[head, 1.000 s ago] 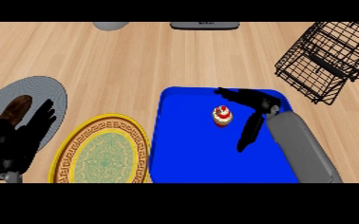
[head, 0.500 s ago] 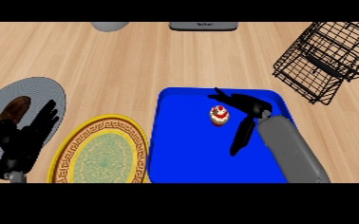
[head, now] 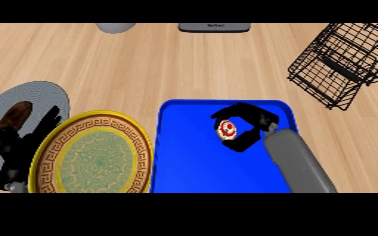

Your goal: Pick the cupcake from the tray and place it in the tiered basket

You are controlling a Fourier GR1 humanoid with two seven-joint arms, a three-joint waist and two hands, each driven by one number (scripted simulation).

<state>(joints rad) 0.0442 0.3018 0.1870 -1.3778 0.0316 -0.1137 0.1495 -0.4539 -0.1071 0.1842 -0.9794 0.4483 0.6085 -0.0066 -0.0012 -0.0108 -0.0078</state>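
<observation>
While the left hand (head: 26,135) rests open at the near left edge, the right hand (head: 251,125) curls its fingers around the cupcake (head: 228,129) on the blue tray (head: 184,155). A shallow hold could let it slip before reaching the tiered basket (head: 336,62) on the far right of the bench.

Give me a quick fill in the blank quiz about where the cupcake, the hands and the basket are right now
1. The cupcake sits on the ____ tray.
2. The ____ hand curls round the cupcake.
3. The wire tiered basket stands at the view's upper ____.
4. The left hand shows at the view's left edge, over the ____ plate.

Missing words: blue; right; right; grey
</observation>
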